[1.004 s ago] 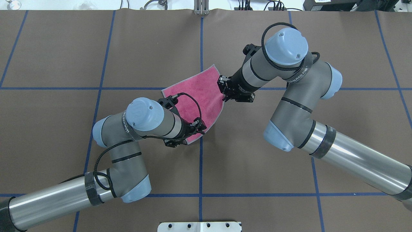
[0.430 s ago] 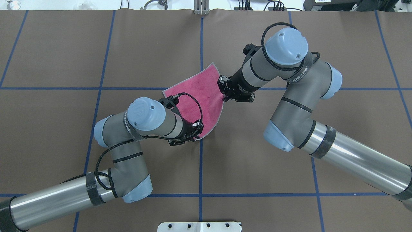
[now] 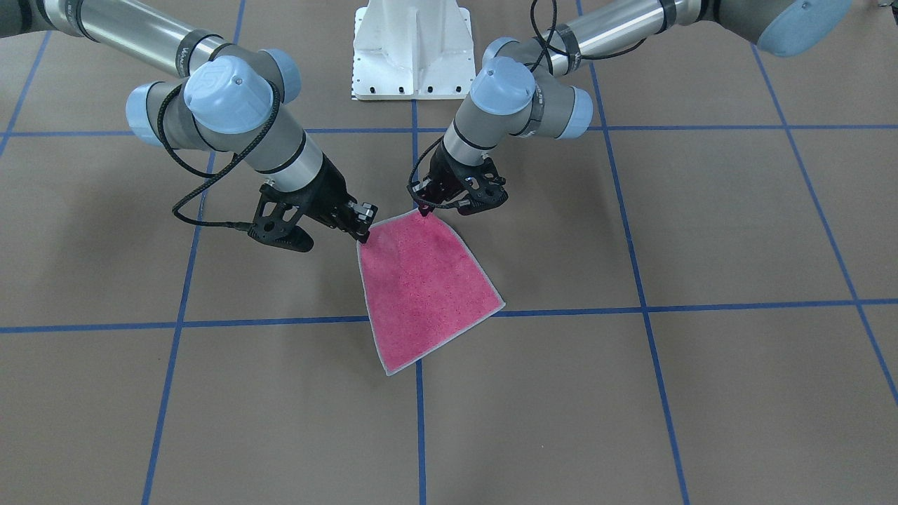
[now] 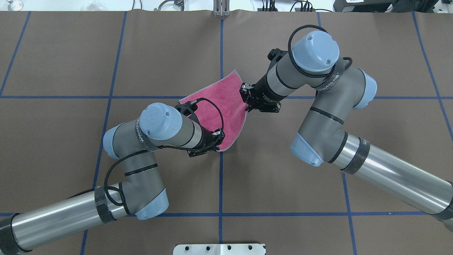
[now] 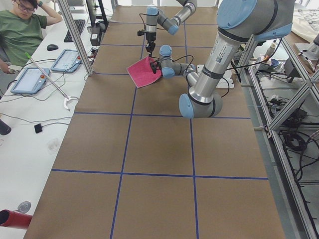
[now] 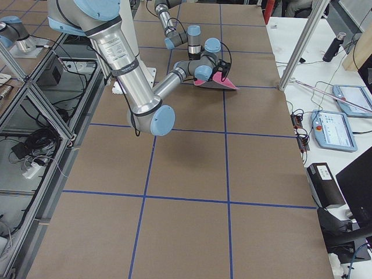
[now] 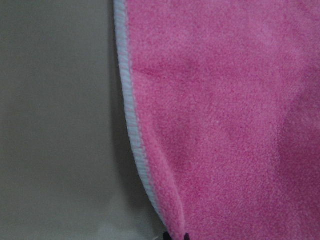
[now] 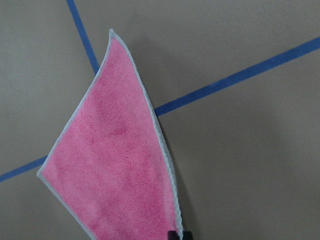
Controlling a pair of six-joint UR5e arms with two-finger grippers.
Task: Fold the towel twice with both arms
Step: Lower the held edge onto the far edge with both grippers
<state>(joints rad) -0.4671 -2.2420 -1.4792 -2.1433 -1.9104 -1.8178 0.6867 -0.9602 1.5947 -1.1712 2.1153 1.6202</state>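
Pink towel (image 3: 428, 287) sloped up from the counter (image 3: 631, 393), its near corners pinched by the left fingers (image 3: 424, 205) and right fingers (image 3: 363, 226). The left had just edged forward, seemingly starting the first fold.

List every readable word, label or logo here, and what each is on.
"WANJEED", more after it unreadable: right arm's strap.
"WANJEED": left arm's strap.
Too small to read: left arm's sticker.
Blurred logo: right arm's blue cap.
No text: towel.
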